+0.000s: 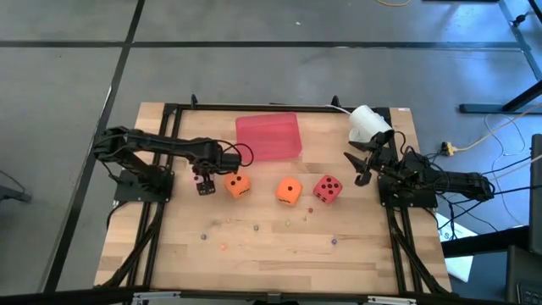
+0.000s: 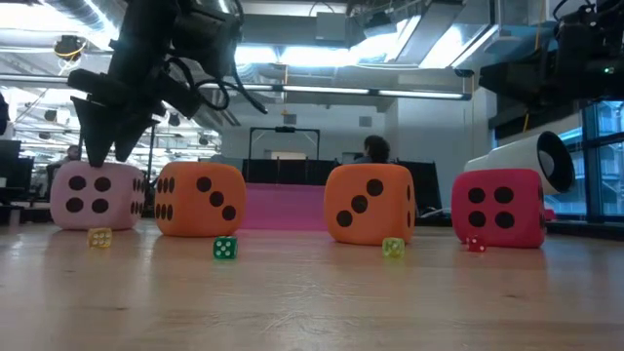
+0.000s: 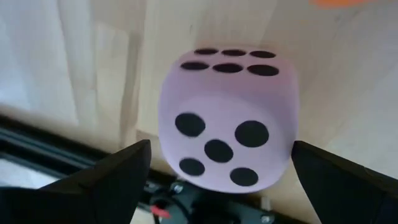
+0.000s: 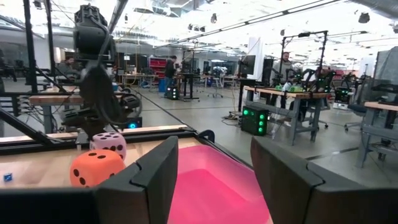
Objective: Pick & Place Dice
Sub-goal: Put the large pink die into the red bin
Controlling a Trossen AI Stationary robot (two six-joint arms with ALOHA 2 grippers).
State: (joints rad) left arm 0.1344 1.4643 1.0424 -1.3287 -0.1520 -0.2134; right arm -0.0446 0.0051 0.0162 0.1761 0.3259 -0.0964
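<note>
Left pincer (image 3: 217,168) astride pink die (image 3: 227,118)

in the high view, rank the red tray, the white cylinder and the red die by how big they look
1. red tray, clearly largest
2. white cylinder
3. red die, clearly smaller than the cylinder; the gap is wide
</note>
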